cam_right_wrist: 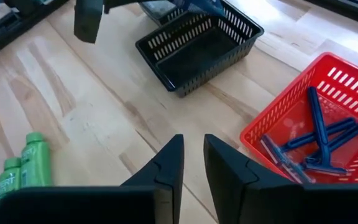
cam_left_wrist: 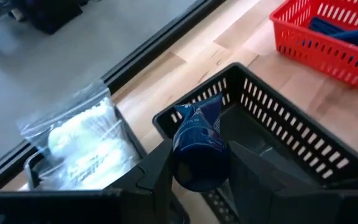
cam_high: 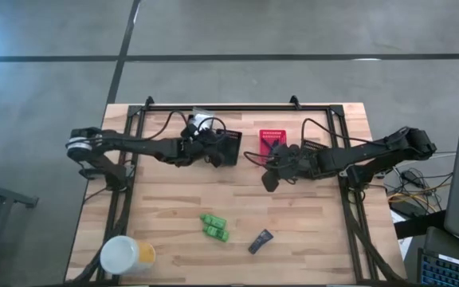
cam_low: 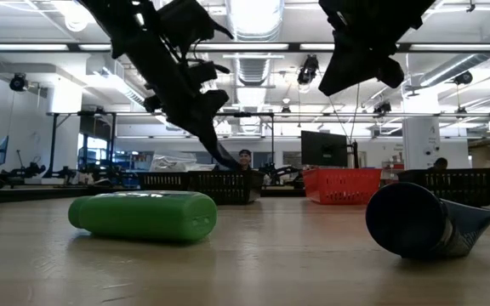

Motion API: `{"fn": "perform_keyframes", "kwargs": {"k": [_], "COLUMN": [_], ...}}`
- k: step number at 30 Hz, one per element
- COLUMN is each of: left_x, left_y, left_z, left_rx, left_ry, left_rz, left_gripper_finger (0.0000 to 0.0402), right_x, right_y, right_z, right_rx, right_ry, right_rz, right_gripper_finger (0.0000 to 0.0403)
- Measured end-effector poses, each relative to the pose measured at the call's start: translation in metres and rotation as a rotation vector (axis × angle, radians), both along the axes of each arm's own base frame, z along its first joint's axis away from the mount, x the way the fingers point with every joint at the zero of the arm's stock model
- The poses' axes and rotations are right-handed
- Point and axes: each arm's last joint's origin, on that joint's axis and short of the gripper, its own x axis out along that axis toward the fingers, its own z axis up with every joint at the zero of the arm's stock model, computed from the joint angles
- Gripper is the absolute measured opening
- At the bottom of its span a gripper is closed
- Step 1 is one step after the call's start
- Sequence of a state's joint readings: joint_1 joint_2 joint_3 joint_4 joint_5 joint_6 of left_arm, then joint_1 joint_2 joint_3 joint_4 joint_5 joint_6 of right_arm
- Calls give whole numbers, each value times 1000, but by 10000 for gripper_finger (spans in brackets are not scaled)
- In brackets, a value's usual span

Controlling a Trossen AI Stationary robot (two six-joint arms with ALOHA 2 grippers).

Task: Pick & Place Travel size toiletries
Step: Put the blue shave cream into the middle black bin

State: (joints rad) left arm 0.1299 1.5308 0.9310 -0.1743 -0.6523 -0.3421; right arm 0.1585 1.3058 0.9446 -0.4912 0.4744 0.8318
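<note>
The pale wooden desk (cam_high: 174, 199) lay under me, a black rail frame at its back. My left pincer (cam_left_wrist: 197, 177) pinched a small dark blue tube (cam_left_wrist: 199, 146), crimped end forward, over the black basket (cam_left_wrist: 303, 143). My right pincer (cam_right_wrist: 193, 163) hung empty, its fingers only narrowly parted, beside the red basket (cam_right_wrist: 272, 121) holding blue razors (cam_right_wrist: 319, 134). Two green bottles (cam_high: 213, 227) and another dark tube (cam_high: 260, 240) lay near the front, a clear bag (cam_left_wrist: 82, 140) behind the black basket.

Razors (cam_right_wrist: 316, 146) lie in the basket (cam_right_wrist: 347, 93) beside another basket (cam_right_wrist: 197, 53).
</note>
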Motion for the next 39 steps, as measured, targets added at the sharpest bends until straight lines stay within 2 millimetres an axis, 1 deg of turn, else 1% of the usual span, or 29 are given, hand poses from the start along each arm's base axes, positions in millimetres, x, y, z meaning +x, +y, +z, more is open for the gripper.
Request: {"fn": "perform_keyframes", "kwargs": {"k": [5, 13, 15, 22, 27, 30, 34, 37, 39], "left_x": [7, 10, 11, 15, 18, 17, 14, 9, 5], "left_y": [5, 6, 6, 7, 6, 4, 2, 0, -2], "left_z": [-8, -17, -19, -27, -29, -26, -11, 3, 14], "left_rx": [-25, -33, -33, -35, -83, -129, -132, -137, -150], "left_ry": [-16, 12, 15, 13, 7, -11, -29, -54, -82], "left_rz": [-13, -13, -12, -14, -61, -110, -120, -137, -192], "left_gripper_finger": [131, 132, 139, 182, 196, 198, 199, 199, 199], "right_x": [2, 5, 5, 5, 5, 5, 5, 5, 5], "right_y": [0, 1, 1, 1, 1, 1, 2, 4, 6], "right_z": [-4, -9, -8, -8, -8, -8, -8, -9, -10], "right_rx": [-2, 15, 15, 11, 10, 11, 32, 67, 88], "right_ry": [15, 24, 22, 24, 25, 24, 28, 54, 76], "right_rz": [0, -18, -18, -14, -13, -14, 3, 94, 178], "right_gripper_finger": [71, 90, 95, 112, 121, 126, 133, 138, 140]}}
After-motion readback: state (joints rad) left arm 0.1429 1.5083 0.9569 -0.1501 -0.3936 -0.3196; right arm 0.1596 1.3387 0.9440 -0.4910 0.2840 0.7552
